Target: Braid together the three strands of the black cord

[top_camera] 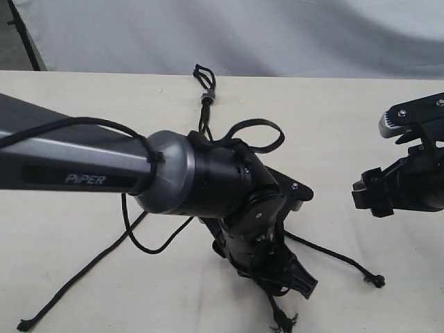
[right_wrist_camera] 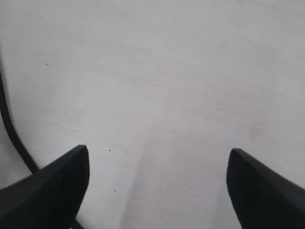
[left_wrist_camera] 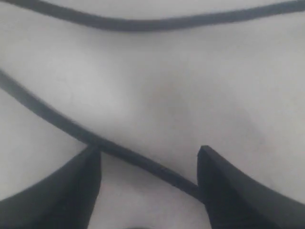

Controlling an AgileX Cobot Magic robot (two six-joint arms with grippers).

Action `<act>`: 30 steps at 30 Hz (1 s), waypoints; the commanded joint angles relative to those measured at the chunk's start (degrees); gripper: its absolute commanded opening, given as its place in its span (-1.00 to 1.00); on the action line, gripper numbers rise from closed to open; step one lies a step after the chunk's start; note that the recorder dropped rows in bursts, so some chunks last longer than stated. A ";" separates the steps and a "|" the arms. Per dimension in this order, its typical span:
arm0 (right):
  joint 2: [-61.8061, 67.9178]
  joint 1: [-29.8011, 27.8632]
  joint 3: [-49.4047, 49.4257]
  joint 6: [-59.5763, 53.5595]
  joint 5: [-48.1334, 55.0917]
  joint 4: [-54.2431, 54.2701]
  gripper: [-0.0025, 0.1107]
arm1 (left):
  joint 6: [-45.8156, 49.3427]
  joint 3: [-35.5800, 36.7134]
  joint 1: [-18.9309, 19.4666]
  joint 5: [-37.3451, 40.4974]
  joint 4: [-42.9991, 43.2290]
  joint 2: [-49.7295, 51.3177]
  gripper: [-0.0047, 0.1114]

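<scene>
The left pincer (left_wrist_camera: 148, 153) stands spread astride a thin black woven strand (left_wrist_camera: 47, 116) on the pale surface (left_wrist_camera: 167, 95), while the right pincer (right_wrist_camera: 158, 151) hangs spread over that surface.

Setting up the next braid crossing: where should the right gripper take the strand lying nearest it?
Probably the rightmost strand near its knotted tip, from straight above, jaws across it: there it lies flat on the table, clear of the left arm.

The grey-and-black left arm (top_camera: 194, 180) filled the middle of the pale cream tabletop (top_camera: 347, 104), thin black woven strands (top_camera: 76, 281) trailing out from beneath it to either side. Open room lay between the right-hand strand (top_camera: 333, 255) and the black right end effector (right_wrist_camera: 157, 153).
</scene>
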 commanded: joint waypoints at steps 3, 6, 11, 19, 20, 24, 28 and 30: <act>-0.25 -0.28 0.10 0.21 -1.01 -0.11 0.36 | 3.39 -0.27 -0.36 8.20 -0.98 3.15 0.06; -0.25 -0.28 0.10 0.21 -1.01 -0.11 0.36 | 5.62 -0.27 -0.36 8.34 -1.09 3.15 -0.08; -0.25 -0.28 0.10 0.21 -1.13 -0.11 0.36 | 9.22 -0.27 -0.36 8.50 -1.09 3.15 -0.87; -0.25 -0.28 0.10 0.21 -1.13 -0.11 0.36 | 8.43 -0.27 -0.24 13.25 11.17 -4.01 -0.91; -0.25 -0.28 0.10 0.21 -1.13 -0.11 0.36 | 7.61 -0.27 -0.24 15.06 14.17 -5.56 -0.91; -0.25 -0.28 0.10 0.21 -1.10 0.16 0.36 | 5.20 0.83 -0.24 24.80 29.69 -11.46 -0.91; -0.25 -0.28 0.10 0.21 -1.10 0.16 0.36 | 4.53 7.39 3.24 25.74 40.02 -14.84 -0.91; -0.25 -0.28 0.10 0.21 -1.10 0.33 0.36 | 4.18 11.05 6.60 23.33 40.86 -15.07 -0.91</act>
